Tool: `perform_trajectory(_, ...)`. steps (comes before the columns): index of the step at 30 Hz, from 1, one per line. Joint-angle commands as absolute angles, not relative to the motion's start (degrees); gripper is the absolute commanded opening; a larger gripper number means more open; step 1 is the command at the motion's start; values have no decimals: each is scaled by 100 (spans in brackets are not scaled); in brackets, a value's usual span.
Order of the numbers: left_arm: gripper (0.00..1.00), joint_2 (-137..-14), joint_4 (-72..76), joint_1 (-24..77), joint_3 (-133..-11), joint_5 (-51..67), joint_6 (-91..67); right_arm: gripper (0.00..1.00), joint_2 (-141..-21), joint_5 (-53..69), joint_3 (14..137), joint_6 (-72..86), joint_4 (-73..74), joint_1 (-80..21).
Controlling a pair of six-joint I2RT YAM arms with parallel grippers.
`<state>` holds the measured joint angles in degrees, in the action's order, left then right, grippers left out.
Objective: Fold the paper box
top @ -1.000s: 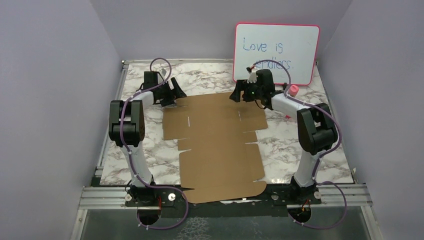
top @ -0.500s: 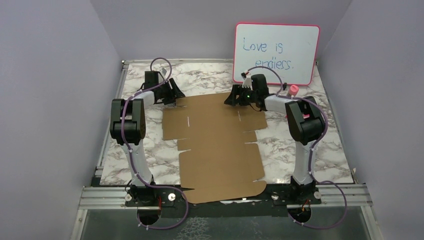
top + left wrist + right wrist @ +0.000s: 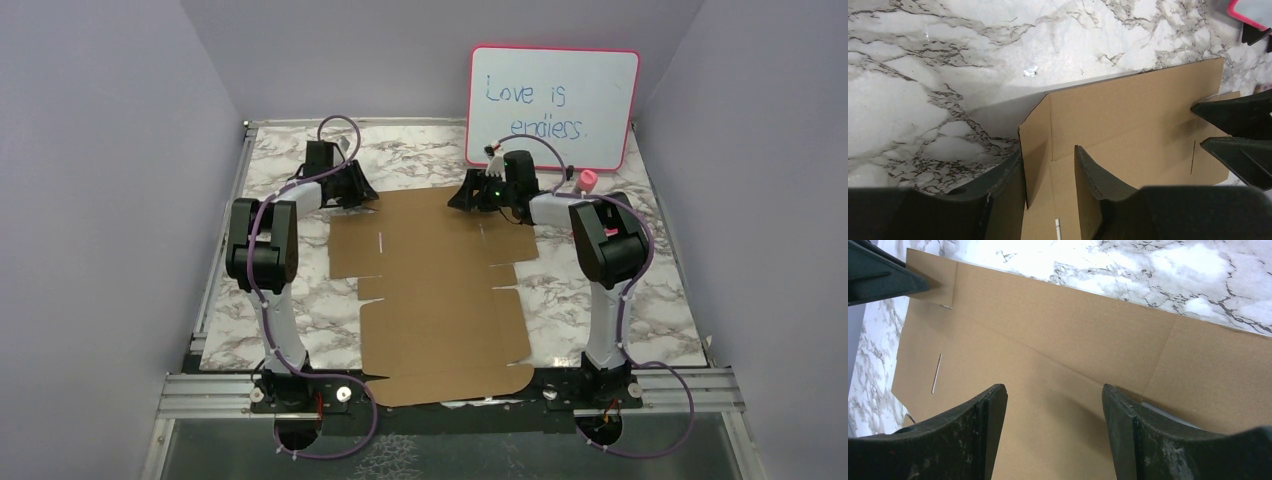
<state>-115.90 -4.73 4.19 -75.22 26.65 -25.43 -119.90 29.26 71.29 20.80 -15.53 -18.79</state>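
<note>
The paper box (image 3: 430,290) is a flat brown die-cut cardboard sheet lying on the marble table, reaching from the near edge to the middle. My left gripper (image 3: 362,190) is at its far left corner. In the left wrist view, the corner flap (image 3: 1035,130) stands lifted between the left gripper's (image 3: 1048,152) narrowed jaws. It rests against the left finger (image 3: 1008,175), with a gap to the right one. My right gripper (image 3: 462,197) hovers at the far right part of the sheet. Its jaws (image 3: 1053,389) are wide open over bare cardboard (image 3: 1058,335), holding nothing.
A pink-framed whiteboard (image 3: 553,108) with blue writing leans against the back wall behind the right arm. A small pink-capped object (image 3: 588,180) sits by the right arm. Grey walls close in both sides of the marble table (image 3: 600,290).
The left gripper has shifted right to the sheet's far left corner and its jaws have narrowed around the lifted flap. The right gripper drew slightly left, then held still.
</note>
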Motion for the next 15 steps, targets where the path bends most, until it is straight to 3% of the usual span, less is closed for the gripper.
perform_trajectory(1, 39, -11136, -865, 619, -7763, 2065, -2297, 74, -12266, 3031, 7002, 2153, -1590, -1998)
perform_trajectory(10, 51, -11092, -1564, 1052, -8252, 1088, -1934, 74, -12245, 2873, 6949, 2153, -1591, -2086)
perform_trajectory(15, 52, -11301, -1708, 1181, -8422, 1016, -1901, 74, -12229, 2824, 6882, 2170, -1620, -2088)
